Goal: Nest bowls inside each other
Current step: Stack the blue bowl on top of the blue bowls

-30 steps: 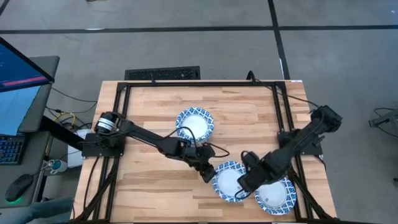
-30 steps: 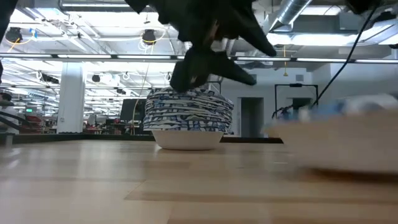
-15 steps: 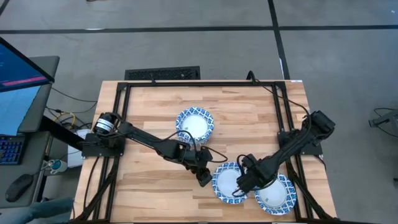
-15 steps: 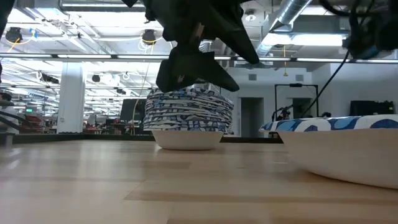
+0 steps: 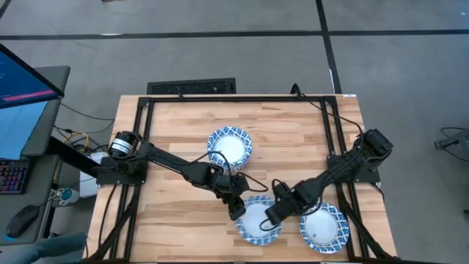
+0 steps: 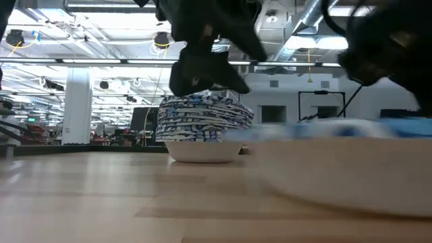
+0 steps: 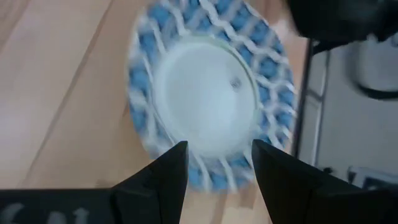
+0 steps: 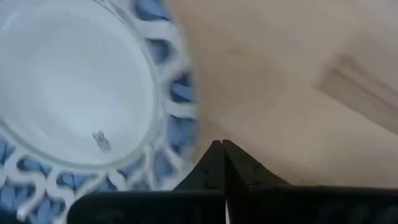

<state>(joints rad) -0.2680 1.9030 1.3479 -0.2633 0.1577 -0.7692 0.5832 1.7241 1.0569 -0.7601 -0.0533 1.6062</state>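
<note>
Most of the nesting looks done: a tall stack of bowls (image 5: pixel 229 146) stands on the counter (image 5: pixel 168 128) behind both my jaws, and two single bowls are left. My left jaws (image 5: pixel 236 213) are spread, with the loose bowl (image 5: pixel 255 221) just ahead of the tips. My right jaws (image 5: pixel 272 216) are pressed together beside its opposite rim, the last bowl (image 5: pixel 320 229) behind them.

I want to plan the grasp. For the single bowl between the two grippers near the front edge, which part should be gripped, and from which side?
Probably the patterned rim. The bowl sits upright and shallow, so its rim is the only thin edge that two fingers can close over, coming from above. The left gripper is open with the near rim ahead of its fingertips, so the left side suits best. The right gripper, shut, sits at the opposite rim.
</note>
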